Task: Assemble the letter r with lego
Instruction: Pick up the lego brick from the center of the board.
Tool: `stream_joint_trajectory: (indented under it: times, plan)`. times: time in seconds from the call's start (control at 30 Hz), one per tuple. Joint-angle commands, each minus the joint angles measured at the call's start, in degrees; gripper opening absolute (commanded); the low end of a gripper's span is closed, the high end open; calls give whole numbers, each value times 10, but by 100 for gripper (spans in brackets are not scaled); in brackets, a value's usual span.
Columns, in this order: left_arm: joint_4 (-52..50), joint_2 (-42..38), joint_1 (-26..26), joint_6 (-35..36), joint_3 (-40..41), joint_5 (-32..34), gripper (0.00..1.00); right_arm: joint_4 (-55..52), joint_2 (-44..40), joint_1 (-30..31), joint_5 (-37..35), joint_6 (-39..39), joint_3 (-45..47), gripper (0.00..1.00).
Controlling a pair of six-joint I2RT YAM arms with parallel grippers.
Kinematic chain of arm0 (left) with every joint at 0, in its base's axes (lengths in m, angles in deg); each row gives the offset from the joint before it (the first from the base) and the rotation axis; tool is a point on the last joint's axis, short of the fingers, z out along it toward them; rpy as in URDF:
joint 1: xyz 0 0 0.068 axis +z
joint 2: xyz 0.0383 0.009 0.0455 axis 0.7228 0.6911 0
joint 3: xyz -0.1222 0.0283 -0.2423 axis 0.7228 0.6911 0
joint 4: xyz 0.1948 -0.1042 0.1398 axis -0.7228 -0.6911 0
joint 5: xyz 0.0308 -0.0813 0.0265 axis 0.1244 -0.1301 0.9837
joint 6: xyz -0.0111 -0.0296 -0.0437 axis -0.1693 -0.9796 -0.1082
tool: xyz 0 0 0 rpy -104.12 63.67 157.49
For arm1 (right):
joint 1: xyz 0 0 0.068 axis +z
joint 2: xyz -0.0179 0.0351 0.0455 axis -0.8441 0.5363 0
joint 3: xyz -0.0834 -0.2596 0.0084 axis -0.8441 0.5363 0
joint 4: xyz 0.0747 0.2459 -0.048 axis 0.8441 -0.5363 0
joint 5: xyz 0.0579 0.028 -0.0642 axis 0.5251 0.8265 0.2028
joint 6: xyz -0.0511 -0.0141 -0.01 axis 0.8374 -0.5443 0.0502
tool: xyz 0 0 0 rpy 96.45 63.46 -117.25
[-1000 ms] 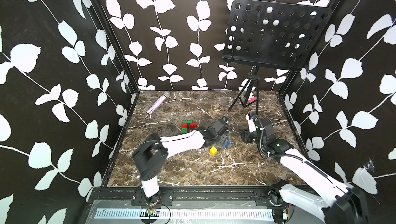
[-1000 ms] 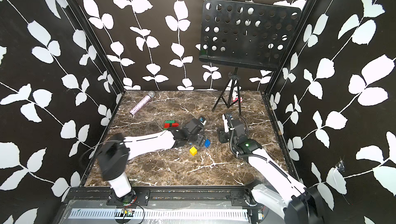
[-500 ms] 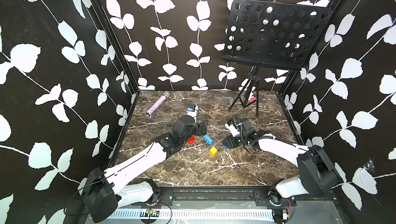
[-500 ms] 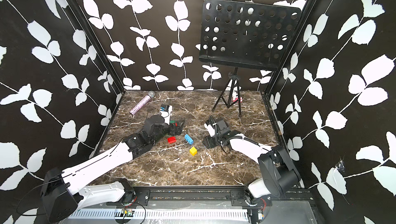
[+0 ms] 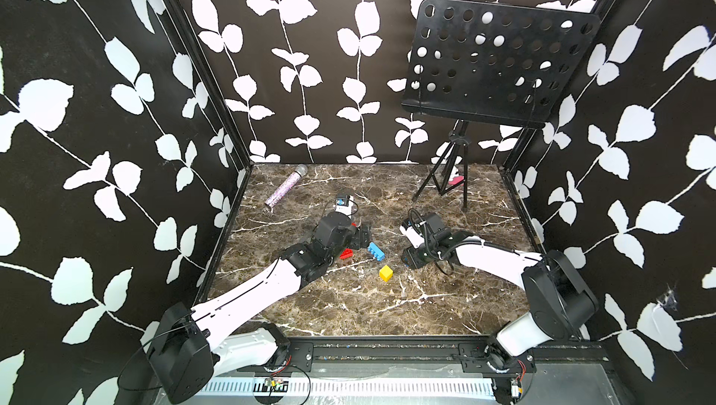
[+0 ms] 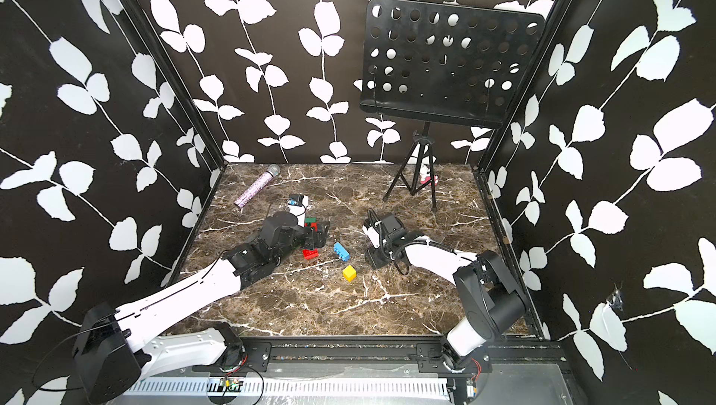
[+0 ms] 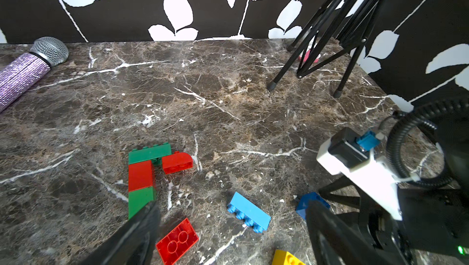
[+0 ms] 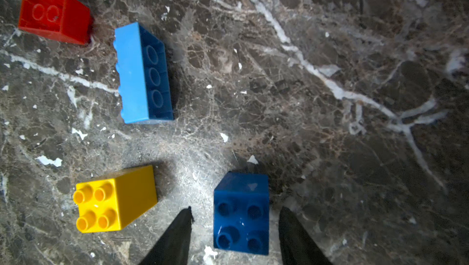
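1. Up front, the yellow brick [image 5: 386,273] sits alone on the marble table [image 5: 348,306].
2. The right gripper [image 8: 236,209] stands open around the dark blue brick [image 8: 241,213], with gaps on both sides. Only its wrist view shows this brick whole.
3. The left gripper [image 7: 232,205] is wide open, holding nothing, near the light blue brick [image 5: 376,251] and a loose red brick [image 5: 346,254].
4. Its wrist view shows joined green and red bricks [image 7: 140,175], mostly hidden from above.
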Motion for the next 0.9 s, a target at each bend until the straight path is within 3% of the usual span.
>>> stream_joint_trajectory:
  times: [0.0,0.4,0.67,0.87]
  plan:
    - [-7,-21,7,-13,14,13,91,-2,9,10,-22,9,-8,51]
    - [-8,-26,17,-21,27,2,92,-9,-18,25,-78,11,-10,28]
    - [-14,-53,40,-26,30,-3,92,-70,-145,43,23,47,-51,25]
    - [-4,-83,91,-44,51,-16,92,-127,-100,59,78,47,-102,23]
